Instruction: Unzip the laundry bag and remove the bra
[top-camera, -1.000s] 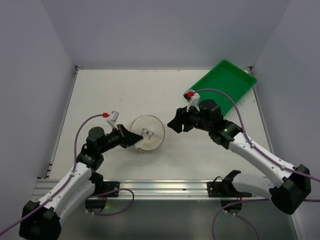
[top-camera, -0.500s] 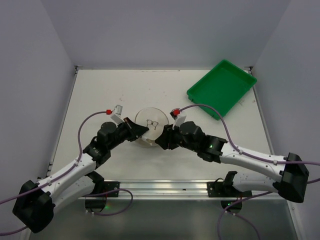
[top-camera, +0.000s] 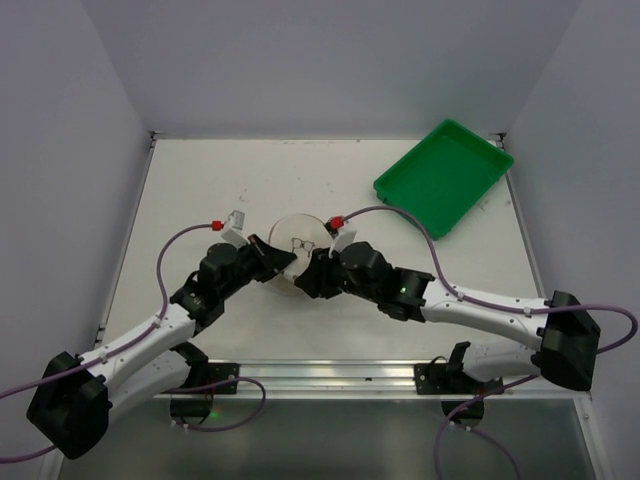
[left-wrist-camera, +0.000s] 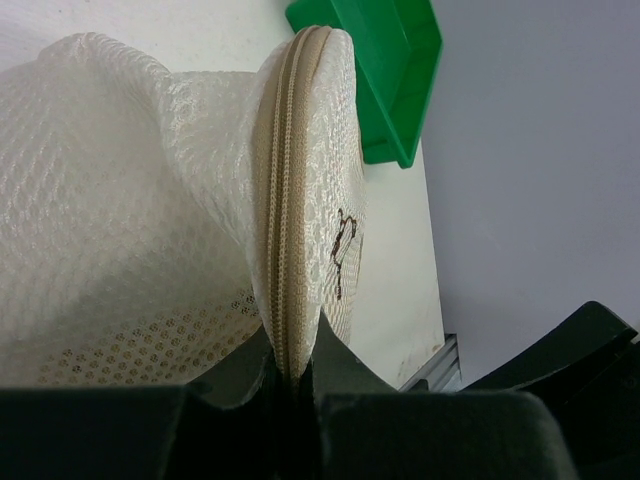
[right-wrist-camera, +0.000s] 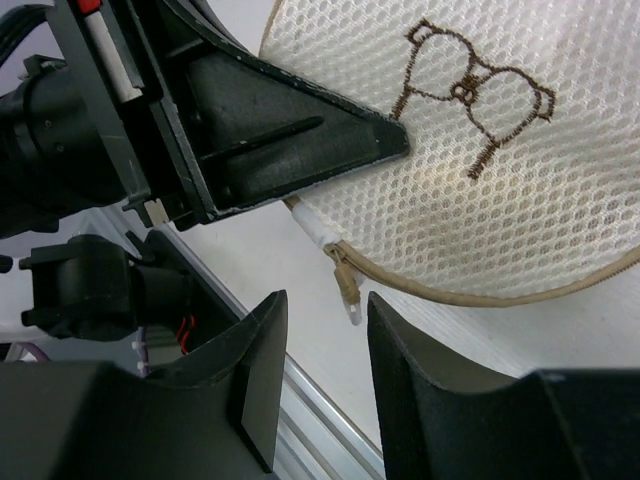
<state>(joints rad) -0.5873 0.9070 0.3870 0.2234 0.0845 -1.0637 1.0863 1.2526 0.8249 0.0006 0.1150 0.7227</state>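
The laundry bag (top-camera: 298, 240) is seen near the middle of the table (top-camera: 220, 180). Its round lid is turned up to the overhead camera, and the little bra drawing (top-camera: 300, 243) can be read on it.

The bag is held at its near-left rim by the left gripper (top-camera: 278, 264). In the left wrist view the fingers (left-wrist-camera: 238, 378) are pressed together on the beige zip (left-wrist-camera: 285, 200), with the mesh seam pinched between them. Along the stretch that can be seen, the zip is done up.

On the other side, the right gripper (top-camera: 310, 273) is held well above the table at the bag's near edge, just beside the left one. In the right wrist view its two fingers (right-wrist-camera: 262, 370) are held apart with nothing caught between them. The small zip pull (right-wrist-camera: 348, 292) is seen hanging off the rim just ahead of that gap. Whether it is touched by either finger cannot quite be made out from this angle.

In that same view, a black fingertip of the left gripper is laid over the lid's edge, near the drawing.

The green tray (top-camera: 445, 175) is set on a slant at the far right corner, well apart from the bag and both grippers.
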